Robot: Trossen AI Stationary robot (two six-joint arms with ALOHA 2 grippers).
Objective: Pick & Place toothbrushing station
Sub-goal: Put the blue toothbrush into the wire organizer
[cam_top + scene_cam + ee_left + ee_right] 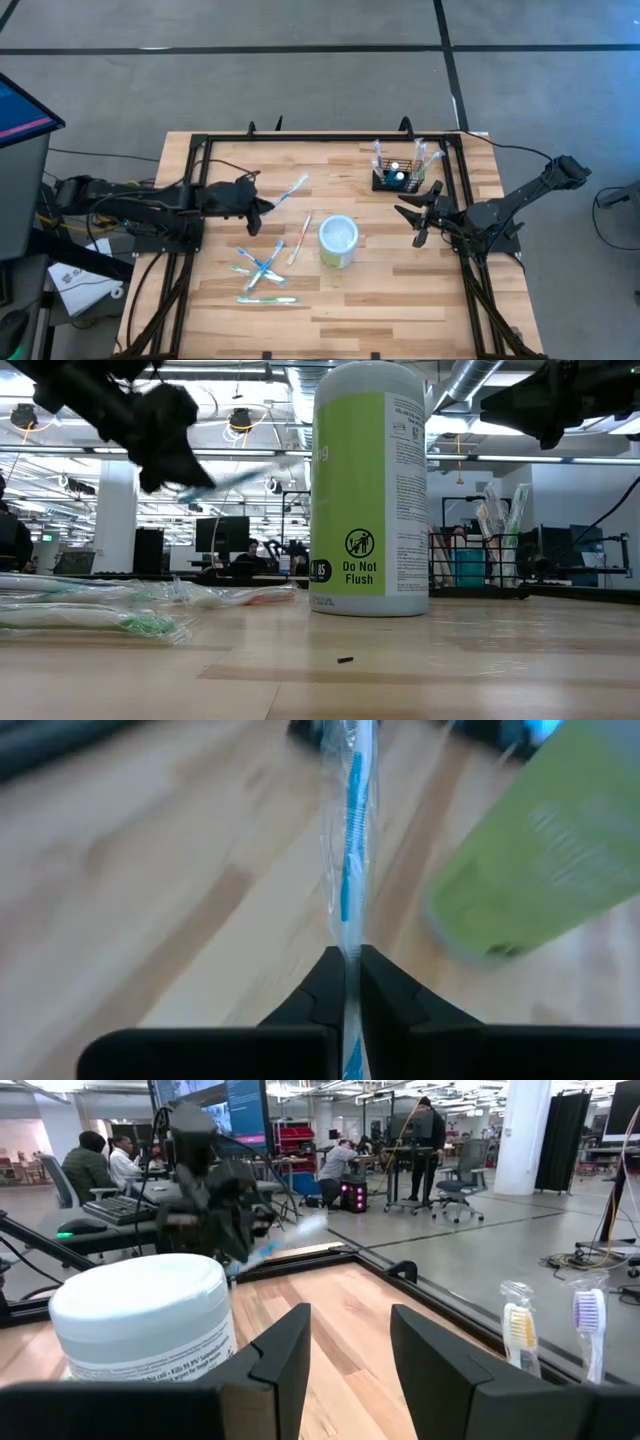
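A wooden desk (400, 290) inside a black frame is seen from above, an open office behind it. A wrapped blue toothbrush (291, 190) is clamped in the left gripper (262, 207), raised clear of the desk beside the white-and-green wipes canister (338, 242). More wrapped toothbrushes (263, 272) are scattered nearby. The black wire-mesh basket (398, 181), toothbrushes standing in it, sits at the far right corner. The right gripper (420, 215) is held apart, empty, just beside the basket.
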